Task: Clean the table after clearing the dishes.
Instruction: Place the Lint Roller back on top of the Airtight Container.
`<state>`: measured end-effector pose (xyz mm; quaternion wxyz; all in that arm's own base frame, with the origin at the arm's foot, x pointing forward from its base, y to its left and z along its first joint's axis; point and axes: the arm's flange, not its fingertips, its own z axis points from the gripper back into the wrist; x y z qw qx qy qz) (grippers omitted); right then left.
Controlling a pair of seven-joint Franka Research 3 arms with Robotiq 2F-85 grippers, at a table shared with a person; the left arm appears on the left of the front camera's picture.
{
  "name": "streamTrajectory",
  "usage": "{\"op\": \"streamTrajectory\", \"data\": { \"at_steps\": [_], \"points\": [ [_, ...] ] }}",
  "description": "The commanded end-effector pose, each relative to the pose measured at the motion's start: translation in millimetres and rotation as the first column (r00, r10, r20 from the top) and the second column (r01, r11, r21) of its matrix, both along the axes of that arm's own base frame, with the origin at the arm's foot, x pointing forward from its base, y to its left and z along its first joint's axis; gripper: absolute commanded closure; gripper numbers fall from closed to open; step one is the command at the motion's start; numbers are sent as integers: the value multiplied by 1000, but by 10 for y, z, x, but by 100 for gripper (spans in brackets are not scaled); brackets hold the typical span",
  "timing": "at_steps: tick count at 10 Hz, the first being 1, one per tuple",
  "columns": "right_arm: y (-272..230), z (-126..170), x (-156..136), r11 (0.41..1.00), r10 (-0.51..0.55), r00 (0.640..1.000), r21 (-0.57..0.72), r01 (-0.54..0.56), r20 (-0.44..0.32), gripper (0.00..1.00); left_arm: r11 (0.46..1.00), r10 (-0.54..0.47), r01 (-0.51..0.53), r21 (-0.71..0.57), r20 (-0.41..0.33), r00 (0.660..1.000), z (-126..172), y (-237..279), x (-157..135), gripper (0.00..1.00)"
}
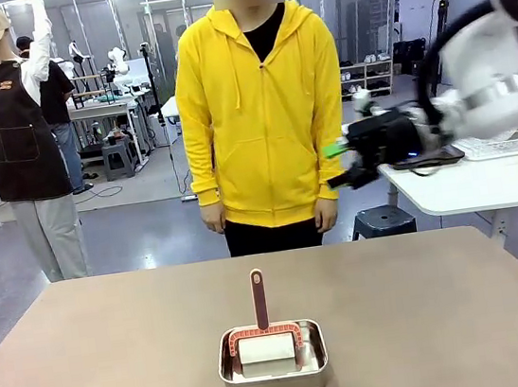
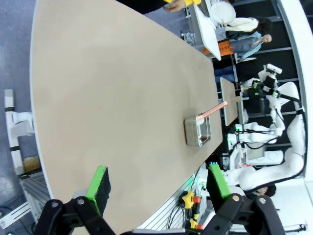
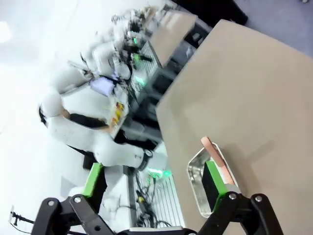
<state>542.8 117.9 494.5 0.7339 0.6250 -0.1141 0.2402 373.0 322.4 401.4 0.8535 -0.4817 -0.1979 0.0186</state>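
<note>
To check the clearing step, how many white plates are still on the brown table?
0. The table carries a steel pan near the robot's edge, holding a red-handled brush. No plates are in sight.

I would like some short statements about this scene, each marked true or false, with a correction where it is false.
1. A steel pan stands on the table. True.
2. The pan is empty. False: a white block and a brush with an upright reddish handle are in it.
3. The right gripper is raised in the air, open, holding nothing. True.
4. The left gripper is shut on the brush. False: its fingers are apart and hold nothing.
5. The person in the yellow hoodie is touching the pan. False: the person's hands hang at the sides.
</note>
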Motion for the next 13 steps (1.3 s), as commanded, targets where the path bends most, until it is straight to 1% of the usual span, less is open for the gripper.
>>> {"op": "streamTrajectory", "data": {
  "at_steps": [1,2,4,5,6,7,8,9,10,11,12,13],
  "points": [
    [-441,-90,-242,993,-99,995,65,98,11,0,1000,-4,4,-1,-2,1000,26,18,-47,0],
    [-815,-152,-270,987,-128,992,99,128,-8,0,1000,-4,4,-1,-2,1000,26,18,-47,0],
    [-1683,-222,-417,987,-157,987,14,157,-18,0,1000,-4,4,-1,-2,1000,26,18,-47,0],
    [-2149,-270,-517,982,-190,982,-15,190,-19,0,1000,-4,4,-1,-2,1000,26,18,-47,0],
    [-2511,-309,-618,976,-218,976,-3,218,-8,0,1000,-4,4,-1,-2,1000,26,18,-47,0],
    [-2838,-361,-732,967,-255,967,-29,254,-8,0,1000,-4,4,-1,-2,1000,26,18,-47,0],
    [-3124,-407,-840,964,-264,964,-24,263,-22,0,1000,-4,4,-1,-2,1000,26,18,-47,0],
    [-3402,-462,-930,956,-291,957,-50,290,-13,0,1000,-4,4,-1,-2,1000,26,18,-47,0],
    [-3596,-541,-1005,932,-335,942,-159,326,-32,0,1000,-4,4,-1,-2,1000,26,18,-47,0],
    [-3774,-563,-1106,886,-416,908,-242,395,-41,0,1000,-4,4,-1,-2,1000,26,18,-47,0],
    [-3875,-562,-1194,863,-469,883,-210,459,3,0,1000,-4,4,-1,-2,1000,26,18,-47,0],
    [-3889,-602,-1249,839,-497,868,-257,480,-1,0,1000,-4,4,-1,-2,1000,26,18,-47,0]
  ]
}}
